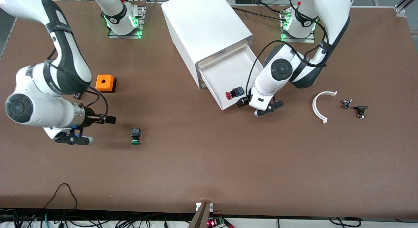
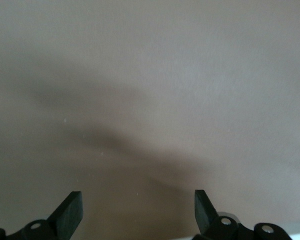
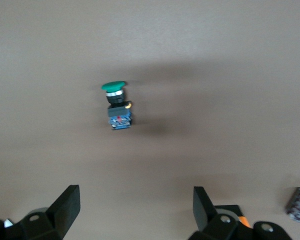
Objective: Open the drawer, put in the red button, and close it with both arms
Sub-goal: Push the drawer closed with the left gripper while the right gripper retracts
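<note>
The white cabinet (image 1: 209, 35) stands at the robots' side of the table, with one drawer (image 1: 228, 73) pulled out toward the front camera. The red button (image 1: 232, 93) lies on its side in the drawer, close to its front edge. My left gripper (image 1: 249, 105) is low beside the drawer's front corner, over bare table; in the left wrist view (image 2: 138, 207) it is open and empty. My right gripper (image 1: 109, 121) is open and empty near the right arm's end; its wrist view (image 3: 136, 205) looks at the green button (image 3: 117, 104).
The green button (image 1: 136, 136) lies on the table beside my right gripper. An orange box with a hole (image 1: 105, 83) sits nearer the robots. A white curved piece (image 1: 321, 105) and two small dark parts (image 1: 354, 107) lie toward the left arm's end.
</note>
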Controlling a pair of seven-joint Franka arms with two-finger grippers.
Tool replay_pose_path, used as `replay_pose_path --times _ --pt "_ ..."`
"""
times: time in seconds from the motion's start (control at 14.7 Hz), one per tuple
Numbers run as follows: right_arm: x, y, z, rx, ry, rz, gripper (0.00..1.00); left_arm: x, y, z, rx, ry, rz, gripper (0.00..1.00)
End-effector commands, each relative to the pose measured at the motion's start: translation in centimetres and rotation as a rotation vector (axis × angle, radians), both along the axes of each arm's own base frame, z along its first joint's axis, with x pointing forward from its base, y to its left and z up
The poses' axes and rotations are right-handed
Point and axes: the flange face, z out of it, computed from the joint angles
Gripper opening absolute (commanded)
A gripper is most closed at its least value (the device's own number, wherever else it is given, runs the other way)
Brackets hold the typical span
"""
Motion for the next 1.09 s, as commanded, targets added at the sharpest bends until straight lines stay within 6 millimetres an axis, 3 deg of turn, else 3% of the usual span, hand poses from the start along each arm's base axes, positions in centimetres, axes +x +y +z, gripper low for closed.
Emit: replay_pose_path --times 0.0,0.54,0.75,1.02 --pt "-2.8 -0.9 3.5 -0.027 -0.033 0.047 1.0 -1.8 -1.2 0.3 0.021 0.033 -0.012 0.99" --pt "-8.2 -0.6 15.1 -0.075 -0.085 0.045 1.0 -6.7 -5.2 0.8 0.061 0.152 -0.099 0.99" --pt "-9.8 -0.5 17.8 -0.083 -0.099 0.064 1.0 -8.6 -7.3 1.1 0.061 0.169 -0.11 0.99" --pt "-9.9 -0.6 19.6 -0.082 -0.132 0.038 1.0 -10.9 -9.0 1.0 0.061 0.187 -0.132 0.99"
